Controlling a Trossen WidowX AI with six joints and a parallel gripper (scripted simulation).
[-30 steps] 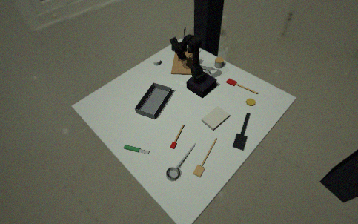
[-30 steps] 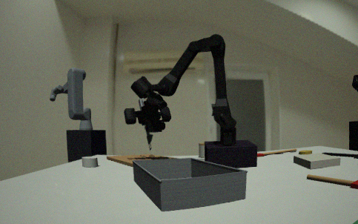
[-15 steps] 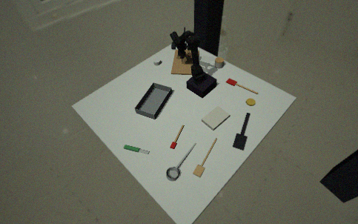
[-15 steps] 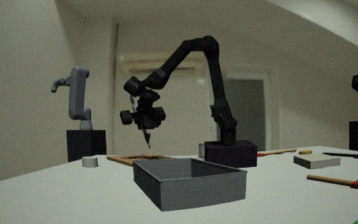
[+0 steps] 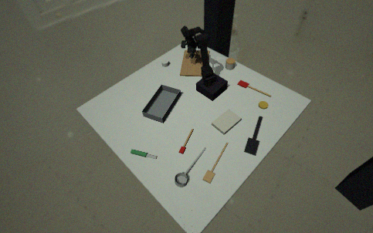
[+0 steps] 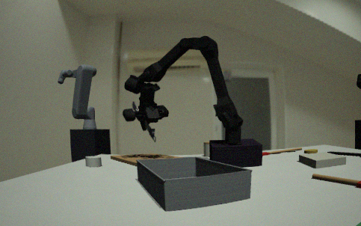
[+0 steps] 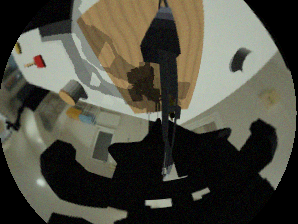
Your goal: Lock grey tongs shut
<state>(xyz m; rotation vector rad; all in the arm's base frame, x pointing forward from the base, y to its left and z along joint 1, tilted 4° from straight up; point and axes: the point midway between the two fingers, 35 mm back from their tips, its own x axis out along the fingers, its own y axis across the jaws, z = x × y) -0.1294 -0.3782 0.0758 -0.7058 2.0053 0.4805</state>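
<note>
My gripper point(image 5: 191, 54) point(image 6: 150, 131) point(image 7: 160, 120) is shut on the grey tongs point(image 6: 154, 138) point(image 7: 169, 92), high above the wooden board point(image 5: 189, 71) point(image 6: 123, 160) point(image 7: 192, 30). The tongs run steeply through the grasp: one end shows below the fingers, and a grey end sticks up beside the gripper body in the exterior view. In the wrist view their arms lie close together, pointing back toward the camera. Whether the lock has caught is hidden. The roasting tin point(image 5: 147, 115) point(image 6: 208, 194) stands apart with no tongs across it.
A white round pot point(image 5: 165, 64) point(image 6: 93, 162) point(image 7: 240, 59) stands near the board's one side, a wooden-topped pot point(image 5: 230, 64) point(image 7: 71, 93) near the other. A cream block point(image 5: 226, 122) point(image 6: 321, 161), a ladle point(image 5: 181, 179) and several utensils lie beyond the arm's base.
</note>
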